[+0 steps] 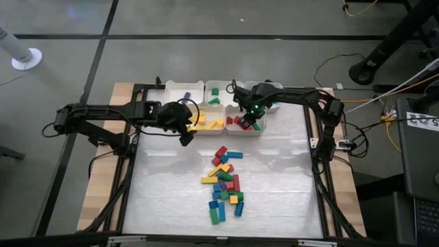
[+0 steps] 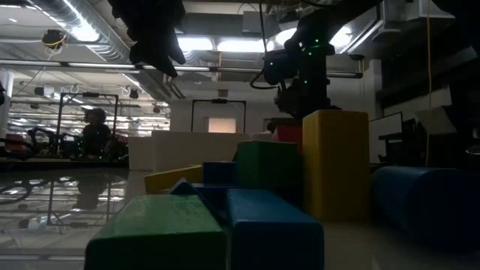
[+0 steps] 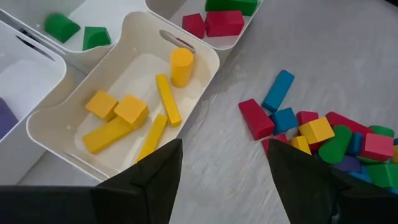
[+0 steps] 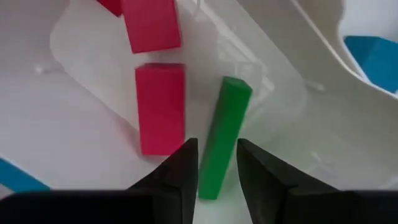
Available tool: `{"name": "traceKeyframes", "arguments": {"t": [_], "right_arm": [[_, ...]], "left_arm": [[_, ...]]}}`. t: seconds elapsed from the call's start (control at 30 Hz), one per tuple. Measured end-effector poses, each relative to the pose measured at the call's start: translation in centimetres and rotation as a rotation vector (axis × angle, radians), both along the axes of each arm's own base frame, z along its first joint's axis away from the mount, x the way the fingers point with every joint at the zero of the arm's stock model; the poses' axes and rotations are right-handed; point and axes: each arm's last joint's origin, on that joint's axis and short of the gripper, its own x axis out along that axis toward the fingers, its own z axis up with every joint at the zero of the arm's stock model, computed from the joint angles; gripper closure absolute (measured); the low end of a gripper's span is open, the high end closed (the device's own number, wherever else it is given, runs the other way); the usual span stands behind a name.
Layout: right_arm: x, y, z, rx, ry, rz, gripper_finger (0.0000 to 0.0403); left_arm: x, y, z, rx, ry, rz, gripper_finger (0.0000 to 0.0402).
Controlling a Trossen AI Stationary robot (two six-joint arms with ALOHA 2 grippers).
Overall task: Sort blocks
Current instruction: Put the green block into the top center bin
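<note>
The table [image 1: 274, 199] carries a row of white bins along its far edge and a loose pile of blocks [image 1: 225, 184] in red, yellow, green and blue near its middle, well apart from the bins. The left arm reaches in from the left, and its left gripper [image 1: 185, 134] hangs above the near corner of the yellow bin [image 3: 205, 59], fingers spread wide with nothing between them. That bin holds several yellow blocks [image 3: 130, 111], flat bars, cubes and one cylinder. The right arm bends in from the right, and the right gripper [image 4: 216, 163] points down into the red bin [image 1: 260, 129]. Its fingers sit close on either side of a long green block [image 4: 222, 134], which lies slanted on the bin floor just beside two red blocks [image 4: 160, 106]. I cannot tell whether the fingers actually pinch it or only straddle it.
</note>
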Motion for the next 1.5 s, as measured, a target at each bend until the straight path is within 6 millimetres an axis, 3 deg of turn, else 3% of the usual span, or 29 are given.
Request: {"name": "traceKeyframes", "arguments": {"t": [0.7, 0.9, 1.07, 1.27, 1.4, 1.5], "right_arm": [[-0.8, 0.6, -4.6, -0.049, -0.013, -0.092, 0.0292], [-0.9, 0.7, -4.7, -0.046, -0.005, -0.112, 0.0345], [-0.2, 0.4, -3.2, -0.058, -0.034, -0.111, 0.0347], [1.4, -0.3, 0.9, -0.087, -0.106, -0.095, 0.0335], [2.9, -1.0, 3.9, -0.160, -0.245, -0.066, 0.0328], [4.3, -1.8, 5.0, -0.263, -0.400, 0.015, 0.0335]], "left_arm": [[0.0, 0.0, 0.0, -0.001, 0.001, 0.000, 0.0178], [0.0, 0.0, 0.0, -0.001, 0.001, 0.000, 0.0178], [0.0, 0.0, 0.0, -0.001, 0.001, 0.001, 0.0178], [0.0, 0.0, 0.0, -0.003, 0.001, 0.002, 0.0178], [0.0, 0.0, 0.0, -0.003, 0.000, 0.003, 0.0178], [0.0, 0.0, 0.0, -0.003, 0.000, 0.003, 0.0178]]}}
